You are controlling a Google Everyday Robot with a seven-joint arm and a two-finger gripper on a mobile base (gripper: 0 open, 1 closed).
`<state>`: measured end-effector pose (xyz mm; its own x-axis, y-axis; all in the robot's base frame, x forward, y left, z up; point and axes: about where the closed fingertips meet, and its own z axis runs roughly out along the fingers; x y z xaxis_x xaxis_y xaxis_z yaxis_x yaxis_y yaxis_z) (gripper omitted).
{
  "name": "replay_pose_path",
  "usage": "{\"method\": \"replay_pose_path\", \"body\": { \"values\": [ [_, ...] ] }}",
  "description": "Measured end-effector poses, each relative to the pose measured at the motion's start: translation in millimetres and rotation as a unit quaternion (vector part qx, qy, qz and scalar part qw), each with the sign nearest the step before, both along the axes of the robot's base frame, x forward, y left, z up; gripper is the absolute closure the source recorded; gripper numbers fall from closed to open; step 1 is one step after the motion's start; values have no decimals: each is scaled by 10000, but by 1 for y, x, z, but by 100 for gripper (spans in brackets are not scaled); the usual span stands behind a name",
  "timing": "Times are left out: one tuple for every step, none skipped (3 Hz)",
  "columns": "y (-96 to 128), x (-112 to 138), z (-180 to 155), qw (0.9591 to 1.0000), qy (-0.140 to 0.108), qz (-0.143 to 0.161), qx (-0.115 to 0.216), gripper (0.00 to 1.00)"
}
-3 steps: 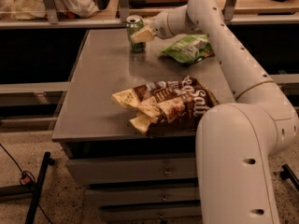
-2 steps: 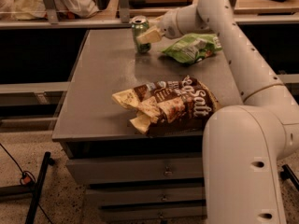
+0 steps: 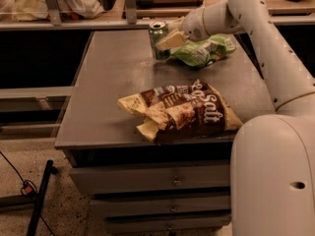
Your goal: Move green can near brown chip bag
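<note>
The green can, with a silver top, is upright at the back of the table, just left of a green chip bag. My gripper comes in from the right and is shut on the can, one pale finger across its front. The brown chip bag, lettered "Salt", lies flat near the table's front edge, well in front of the can and a little to the right. I cannot tell whether the can's base touches the table.
A flat green chip bag lies at the back right, under my arm. The grey table has drawers below its front edge. A shelf rail with cloth bundles runs behind the table. My robot's white body fills the lower right.
My gripper has moved to the right and slightly toward the front with the green can in it. The can now stands next to the green chip bag. Both bags are where they were.
</note>
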<state>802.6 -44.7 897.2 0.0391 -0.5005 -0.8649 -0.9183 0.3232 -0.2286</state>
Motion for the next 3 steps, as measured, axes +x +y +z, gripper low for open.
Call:
{"method": "replay_pose_path", "body": {
  "values": [
    [-18, -19, 2, 10000, 32, 59, -49, 100],
    [-32, -47, -6, 9996, 219, 186, -50, 100],
    [-35, -84, -19, 9978, 465, 478, 47, 100]
  ]
}}
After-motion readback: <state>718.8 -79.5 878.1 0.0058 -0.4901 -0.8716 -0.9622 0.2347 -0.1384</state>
